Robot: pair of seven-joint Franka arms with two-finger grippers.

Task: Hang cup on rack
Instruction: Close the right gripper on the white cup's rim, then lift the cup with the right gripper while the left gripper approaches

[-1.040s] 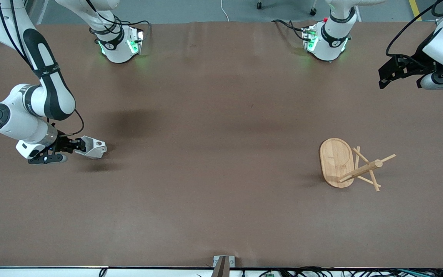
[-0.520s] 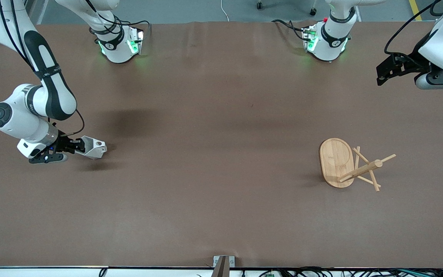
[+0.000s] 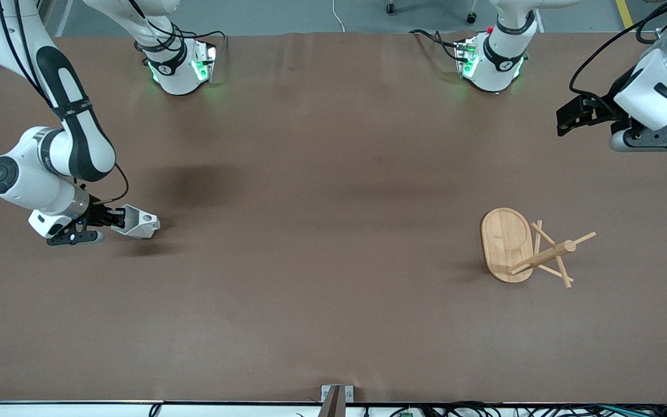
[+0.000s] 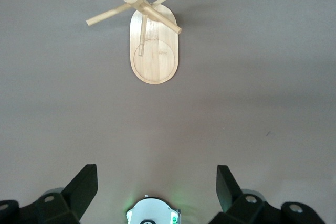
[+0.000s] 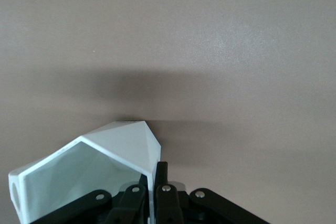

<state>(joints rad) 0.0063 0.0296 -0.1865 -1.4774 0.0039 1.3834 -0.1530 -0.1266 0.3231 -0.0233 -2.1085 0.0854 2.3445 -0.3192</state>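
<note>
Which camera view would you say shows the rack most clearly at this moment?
The left wrist view: the rack appears nearly whole, with its oval base, post and pegs seen from above. The front view shows it smaller, toward the left arm's end of the table. The right wrist view misses it.

Robotics lab: bench-mounted arms (image 3: 50,133), cables (image 3: 542,410).

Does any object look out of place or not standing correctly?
Nothing stands out: the light bamboo mug tree stands upright on its oval base. The right gripper pinches the small white faceted cup by its wall.
</note>
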